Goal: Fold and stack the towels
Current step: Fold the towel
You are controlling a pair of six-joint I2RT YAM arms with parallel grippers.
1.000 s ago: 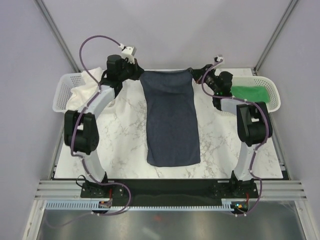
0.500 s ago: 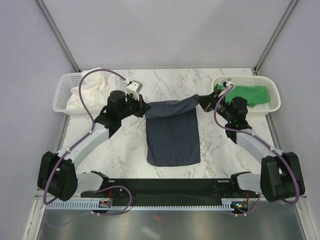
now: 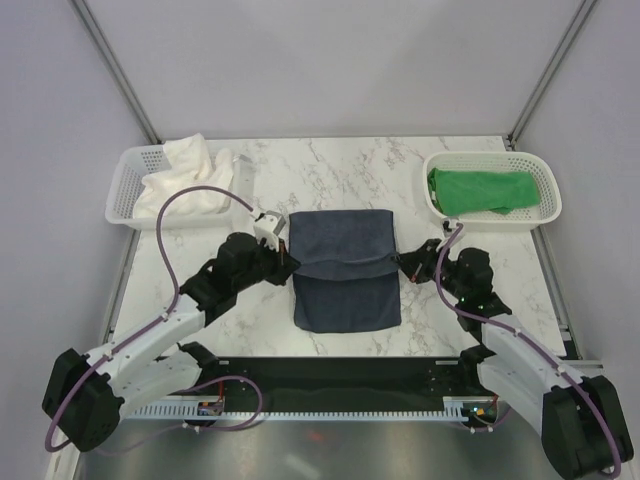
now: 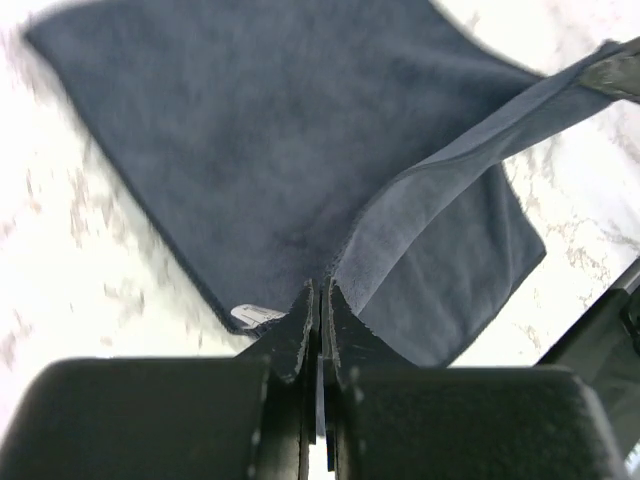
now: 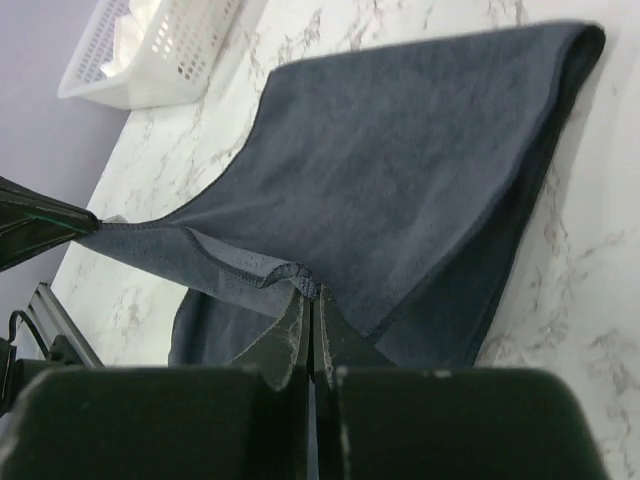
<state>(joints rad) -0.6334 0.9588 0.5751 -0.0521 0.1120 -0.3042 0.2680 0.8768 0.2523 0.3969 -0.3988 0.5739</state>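
The navy-blue towel (image 3: 343, 285) reads dark and plain, with a small white tag (image 4: 255, 314). The tabletop (image 3: 340, 175) is white marble, grey-veined. Green towel (image 3: 485, 190), bright and solid; cream-white towel (image 3: 185, 175); both mesh baskets (image 3: 552, 195) white. Cables (image 3: 200, 188) run purple over black-and-white arms (image 3: 150, 345).

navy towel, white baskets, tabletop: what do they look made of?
navy towel: soft matte cloth, maybe microfibre; it drapes and has a stitched hem.
white baskets: plastic, from the moulded mesh walls.
tabletop: marble look, white with grey veins; stone or laminate, unclear.
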